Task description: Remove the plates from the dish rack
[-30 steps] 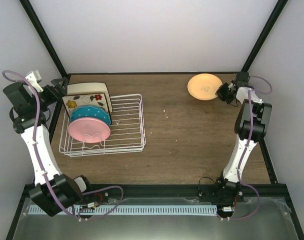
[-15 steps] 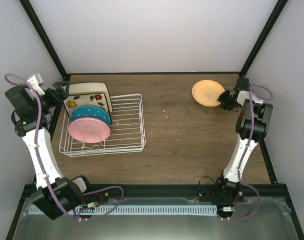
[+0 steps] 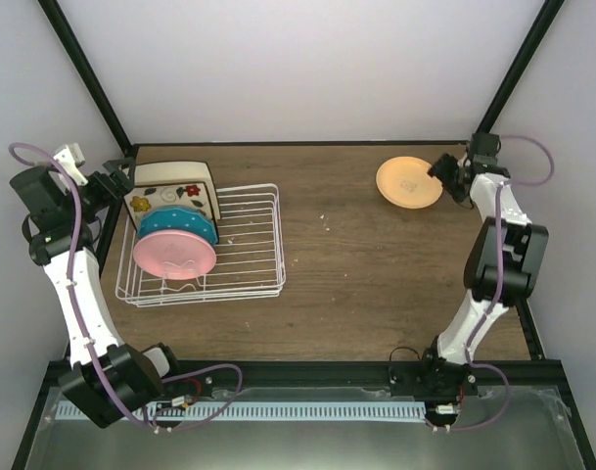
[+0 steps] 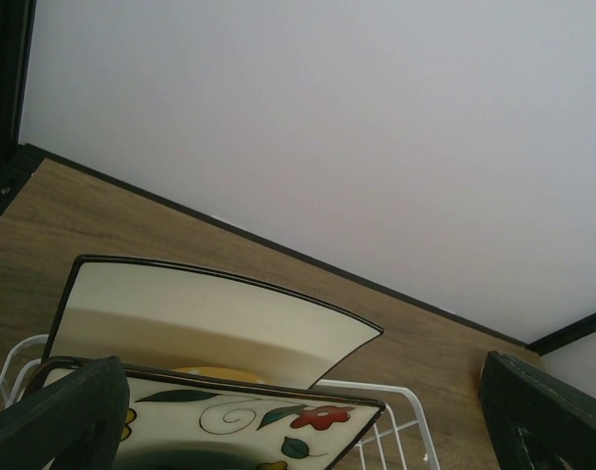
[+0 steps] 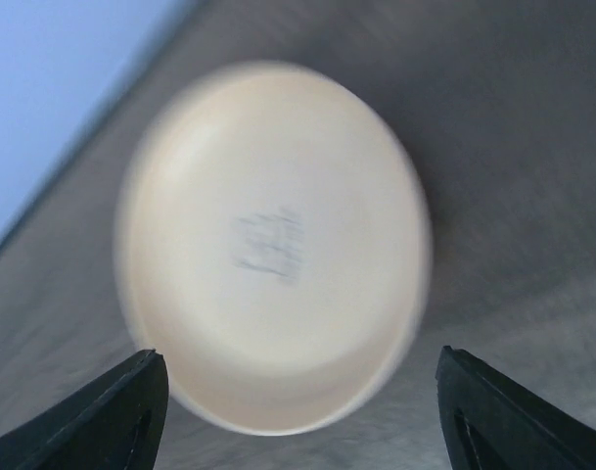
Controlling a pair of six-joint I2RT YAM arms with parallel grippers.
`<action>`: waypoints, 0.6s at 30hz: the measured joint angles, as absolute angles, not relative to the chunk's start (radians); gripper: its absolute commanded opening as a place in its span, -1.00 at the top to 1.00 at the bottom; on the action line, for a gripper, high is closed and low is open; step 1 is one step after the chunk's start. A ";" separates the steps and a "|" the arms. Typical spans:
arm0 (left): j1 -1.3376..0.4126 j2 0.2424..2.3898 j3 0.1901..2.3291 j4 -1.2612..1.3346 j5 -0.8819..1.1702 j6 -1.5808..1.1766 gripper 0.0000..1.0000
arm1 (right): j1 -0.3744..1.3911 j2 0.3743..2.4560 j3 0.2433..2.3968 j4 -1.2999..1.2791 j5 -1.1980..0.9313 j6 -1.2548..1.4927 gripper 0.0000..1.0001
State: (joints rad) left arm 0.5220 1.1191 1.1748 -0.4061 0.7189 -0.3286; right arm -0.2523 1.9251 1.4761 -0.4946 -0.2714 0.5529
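The white wire dish rack (image 3: 249, 245) stands at the left with several plates upright in it: pink (image 3: 175, 257), teal (image 3: 180, 223), flowered cream square (image 3: 170, 199) and plain cream square (image 3: 170, 173). My left gripper (image 3: 116, 181) hovers open at the rack's far left corner. In the left wrist view its fingers (image 4: 53, 421) flank the flowered plate (image 4: 249, 421) and the plain plate (image 4: 209, 318) without touching them. A pale-orange plate (image 3: 408, 182) lies flat at the far right of the table. My right gripper (image 3: 449, 174) stands open just right of it. The right wrist view is blurred and shows that plate (image 5: 273, 245) beyond the spread fingertips (image 5: 112, 416).
A sliver of bright orange (image 4: 214, 373) shows between the two square plates. The rack's right half holds only bare prongs. The black frame post (image 3: 493, 108) rises close behind the right gripper. The back wall runs along the table's far edge.
My right gripper has opened and let go of the pale-orange plate, which went from tilted to lying flat on the table. The right wrist drew back slightly. The left arm barely moved.
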 measured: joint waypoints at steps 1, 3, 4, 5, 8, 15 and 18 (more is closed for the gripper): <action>0.522 1.120 1.175 -0.406 0.719 -0.327 -1.00 | -0.231 1.874 1.477 -0.479 -0.250 0.516 -0.60; 0.521 1.125 1.175 -0.406 0.719 -0.324 -1.00 | -0.149 1.780 1.487 -0.432 -0.224 0.426 -0.63; 0.519 1.129 1.175 -0.405 0.719 -0.321 -1.00 | -0.083 1.742 1.500 -0.399 -0.219 0.369 -0.63; 0.517 1.133 1.175 -0.405 0.719 -0.319 -1.00 | -0.002 1.713 1.514 -0.357 -0.223 0.305 -0.63; 0.516 1.153 1.179 -0.405 0.719 -0.314 -1.00 | 0.285 1.678 1.539 -0.242 -0.267 0.118 -0.59; 0.515 1.169 1.188 -0.405 0.723 -0.306 -1.00 | 0.785 1.721 1.486 -0.150 -0.287 -0.160 -0.57; 0.514 1.169 1.188 -0.405 0.728 -0.304 -1.00 | 0.876 1.753 1.462 -0.124 -0.281 -0.211 -0.56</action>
State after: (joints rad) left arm 0.5140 1.1687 1.1885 -0.4049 0.7284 -0.3038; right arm 0.8761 1.7535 1.4616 -0.1238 -0.2810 -0.2111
